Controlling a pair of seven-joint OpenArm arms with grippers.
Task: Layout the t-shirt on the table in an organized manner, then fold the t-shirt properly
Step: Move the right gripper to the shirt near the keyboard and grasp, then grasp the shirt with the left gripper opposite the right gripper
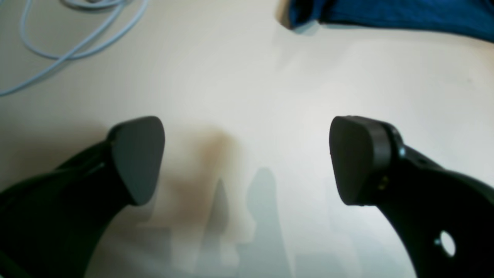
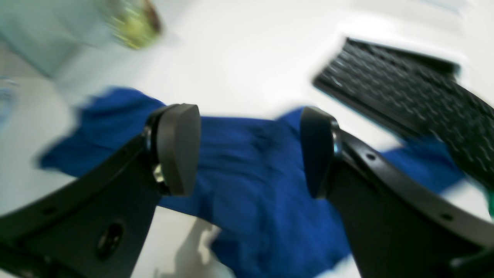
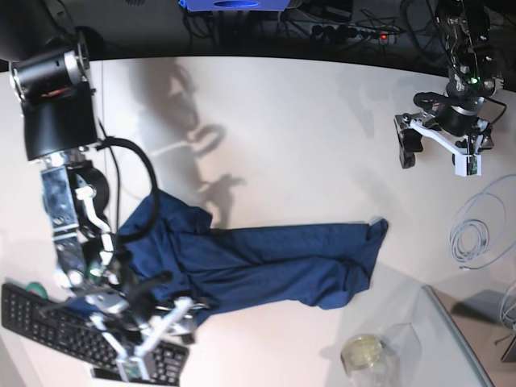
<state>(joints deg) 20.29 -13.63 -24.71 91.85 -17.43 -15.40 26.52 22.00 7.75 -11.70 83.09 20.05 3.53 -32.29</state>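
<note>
Both tools are gaping empty, right tool (image 2: pixel 251 154) hovering over the crumpled navy-blue cloth t-shirt (image 3: pixel 266 266), left tool (image 1: pixel 247 162) over the smooth white table (image 1: pixel 270 88).

One t-shirt (image 3: pixel 266 270) lay on one bench (image 3: pixel 306 129). Two claws were present, left claw (image 3: pixel 435 149) and right claw (image 3: pixel 157 334). One keyboard (image 3: pixel 56 330), one coiled cable (image 3: pixel 476 230) and one glass jar (image 3: pixel 364 355) were counted.
</note>
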